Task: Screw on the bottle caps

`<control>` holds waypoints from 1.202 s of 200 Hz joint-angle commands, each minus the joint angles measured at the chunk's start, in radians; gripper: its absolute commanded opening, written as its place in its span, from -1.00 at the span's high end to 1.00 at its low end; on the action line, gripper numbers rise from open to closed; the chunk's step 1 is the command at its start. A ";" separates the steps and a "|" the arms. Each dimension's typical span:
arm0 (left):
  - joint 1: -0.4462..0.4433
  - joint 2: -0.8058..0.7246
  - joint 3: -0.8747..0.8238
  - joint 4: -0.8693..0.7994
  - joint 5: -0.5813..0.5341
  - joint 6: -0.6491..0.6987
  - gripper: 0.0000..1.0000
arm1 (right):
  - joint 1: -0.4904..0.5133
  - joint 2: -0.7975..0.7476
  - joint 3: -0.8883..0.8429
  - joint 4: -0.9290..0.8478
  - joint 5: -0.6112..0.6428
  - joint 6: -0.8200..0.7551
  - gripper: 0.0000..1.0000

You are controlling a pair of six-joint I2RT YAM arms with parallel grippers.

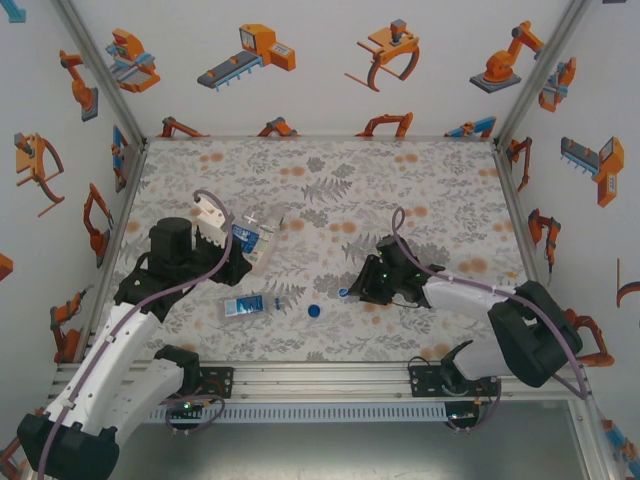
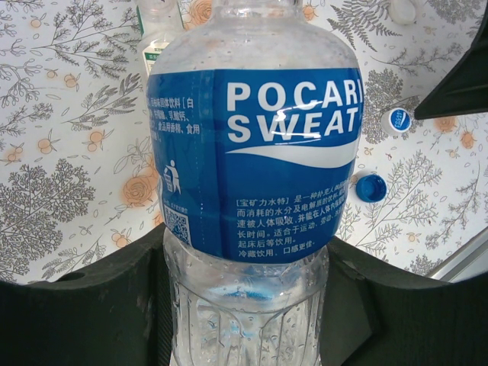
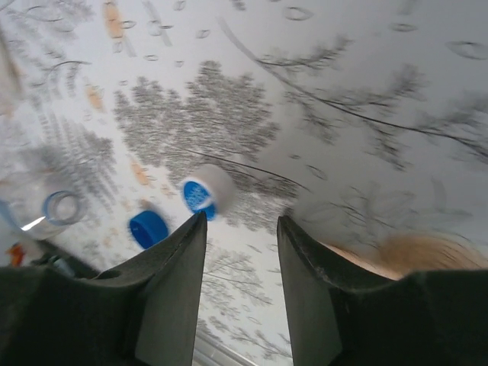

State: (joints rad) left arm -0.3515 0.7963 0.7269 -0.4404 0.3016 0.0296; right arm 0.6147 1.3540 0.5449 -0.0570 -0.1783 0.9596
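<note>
My left gripper (image 2: 244, 263) is shut on a clear bottle with a blue label (image 2: 255, 152), gripping its lower body; from above the bottle (image 1: 256, 236) is at the left of the table. A slimmer bottle with a white-and-green label (image 2: 156, 34) lies behind it. Another blue-labelled bottle (image 1: 243, 306) lies on its side, open mouth (image 3: 61, 207) showing. My right gripper (image 3: 242, 219) is open with nothing between its fingers, low over the table. A white-sided cap with a blue top (image 3: 207, 191) sits upright just beyond the left fingertip. A blue cap (image 3: 148, 227) lies farther left (image 1: 314, 311).
A white cap (image 2: 402, 9) lies on the floral tablecloth (image 1: 400, 200) beyond the held bottle. The aluminium rail (image 1: 320, 375) runs along the near edge, and the patterned enclosure walls (image 1: 100, 150) close in the sides and back.
</note>
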 commanded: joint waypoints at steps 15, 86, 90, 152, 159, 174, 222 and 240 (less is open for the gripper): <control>0.008 0.007 0.019 0.025 0.011 0.005 0.77 | 0.035 -0.016 0.156 -0.343 0.195 -0.128 0.15; 0.009 0.004 0.019 0.026 0.011 0.006 0.76 | 0.239 0.246 0.501 -0.542 0.373 -0.269 0.06; 0.008 0.003 0.019 0.026 0.010 0.005 0.76 | 0.244 0.260 0.514 -0.549 0.381 -0.270 0.06; 0.009 0.001 0.020 0.021 0.006 0.006 0.76 | 0.267 0.377 0.593 -0.527 0.361 -0.270 0.06; 0.009 0.004 0.020 0.022 0.006 0.006 0.76 | 0.268 0.384 0.592 -0.525 0.356 -0.268 0.06; 0.008 0.004 0.020 0.020 0.006 0.007 0.76 | 0.268 0.397 0.590 -0.518 0.343 -0.263 0.06; 0.009 0.005 0.023 0.016 0.004 0.008 0.76 | 0.270 0.406 0.564 -0.488 0.322 -0.245 0.13; 0.008 0.005 0.023 0.017 0.005 0.010 0.76 | 0.270 0.404 0.563 -0.491 0.324 -0.245 0.17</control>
State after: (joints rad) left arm -0.3462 0.8047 0.7269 -0.4404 0.3023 0.0299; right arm 0.8772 1.7580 1.1084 -0.5495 0.1467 0.7059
